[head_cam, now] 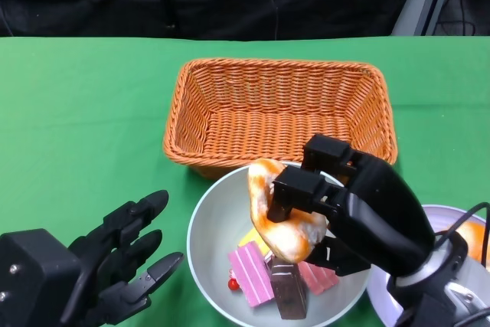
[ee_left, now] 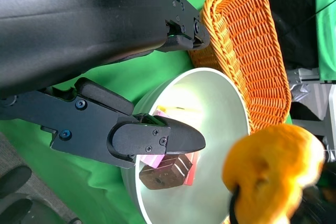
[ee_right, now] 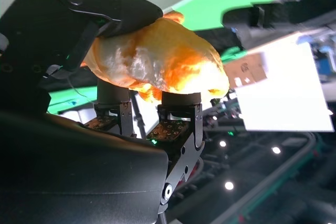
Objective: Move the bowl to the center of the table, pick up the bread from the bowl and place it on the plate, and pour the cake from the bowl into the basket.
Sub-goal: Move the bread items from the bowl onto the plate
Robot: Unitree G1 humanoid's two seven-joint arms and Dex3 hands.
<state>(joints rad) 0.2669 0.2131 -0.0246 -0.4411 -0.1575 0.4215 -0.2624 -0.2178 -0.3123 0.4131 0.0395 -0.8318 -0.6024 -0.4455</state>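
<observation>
Green cloth: covers the surface (head_cam: 76, 97); black backdrop behind it.
Wicker basket (head_cam: 279, 109): at 12 o'clock from the grey bowl (head_cam: 210, 223), just beside its rim.
Right hand (head_cam: 360, 204): fingers clamped on the bread (head_cam: 279, 223), raised over the bowl.
Left hand (head_cam: 115, 262): at 9 o'clock from the bowl, fingers spread, holding nothing.
Cake (head_cam: 272, 277): pink and brown pieces lie inside the bowl.
Plate (head_cam: 448, 223): at 3 o'clock, partly hidden.
Right wrist view: bread underside pressed by fingers (ee_right: 178, 111); head view hides this.
</observation>
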